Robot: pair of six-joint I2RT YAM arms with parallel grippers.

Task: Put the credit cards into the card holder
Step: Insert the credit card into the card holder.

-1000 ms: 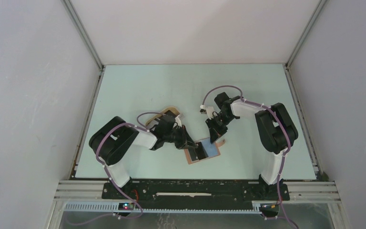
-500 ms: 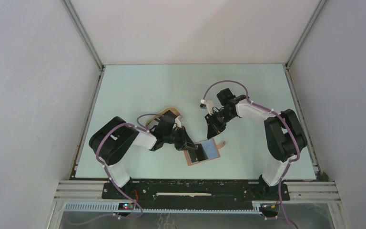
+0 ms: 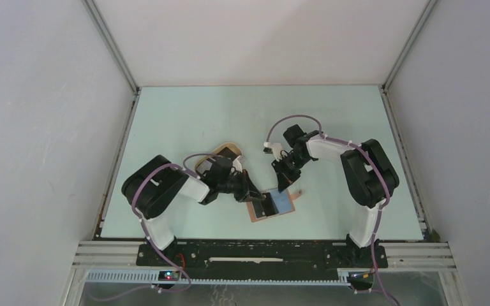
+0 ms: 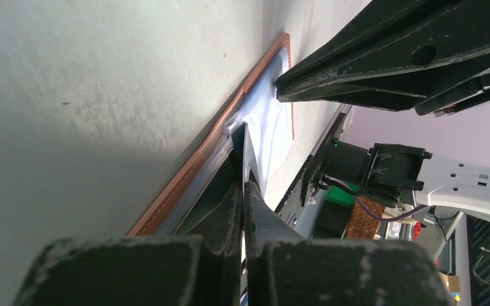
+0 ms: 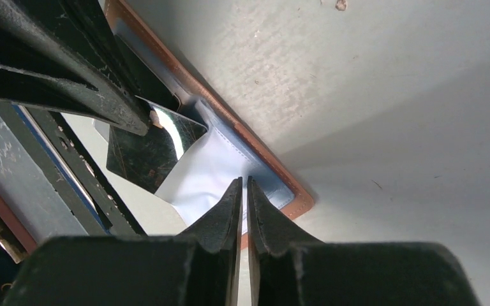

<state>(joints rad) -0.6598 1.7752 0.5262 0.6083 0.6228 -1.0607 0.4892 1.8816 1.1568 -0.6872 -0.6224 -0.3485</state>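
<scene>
The card holder (image 3: pixel 284 203) lies open near the table's front, brown leather with a light blue pocket (image 5: pixel 207 169). My left gripper (image 3: pixel 258 197) is shut on a black credit card (image 5: pixel 147 150). That card shows edge-on (image 4: pixel 242 143) between the fingers in the left wrist view, with its far end at the pocket's mouth. My right gripper (image 3: pixel 286 183) comes down from the far side. Its jaws stand shut but for a thin slit, tips (image 5: pixel 243 182) on the blue lining by the holder's corner. Nothing shows between them.
A tan oval tray (image 3: pixel 222 146) sits behind the left arm with a dark card (image 3: pixel 230 153) on it. The two arms meet over the holder, fingers close together. Grey walls and metal rails enclose the table.
The right gripper drew back from the holder half a second ago and has come back down onto its far edge. The left gripper and its card have hardly moved.
</scene>
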